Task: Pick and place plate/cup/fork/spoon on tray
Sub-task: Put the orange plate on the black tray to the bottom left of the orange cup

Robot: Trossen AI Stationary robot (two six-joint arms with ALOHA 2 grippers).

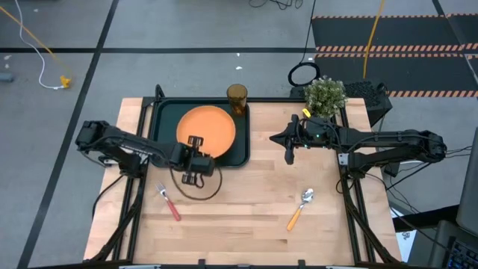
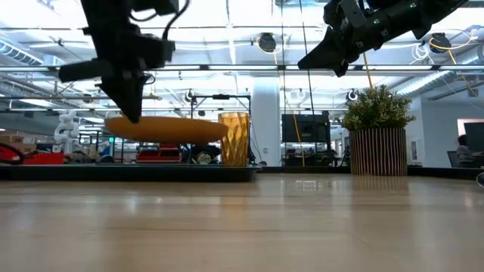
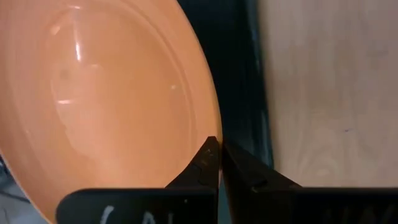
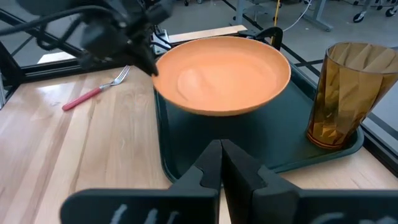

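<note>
Wooden table (image 1: pixel 246 202) carries tray (image 1: pixel 160 138); left fingers (image 1: pixel 196 142) pinch plate (image 1: pixel 205 127)

Plastic, metal and wood on the table

The round orange plastic plate (image 4: pixel 222 74) is smooth with a soft sheen; the faceted amber translucent plastic cup (image 4: pixel 342 93) is glossy; the dark green-black tray (image 4: pixel 205 140) looks matt; the pale wooden tabletop (image 1: pixel 246 202) shows smooth grain; the fork's (image 1: pixel 168 202) tines are bright metal.

The dark left arm reached in from nine o'clock, its two-finger left gripper (image 1: pixel 196 142) clamped on the rim of the round orange plastic plate (image 1: pixel 206 128), held raised. The dark right arm extended from three o'clock, its right gripper (image 1: pixel 289 157) closed and raised.
</note>
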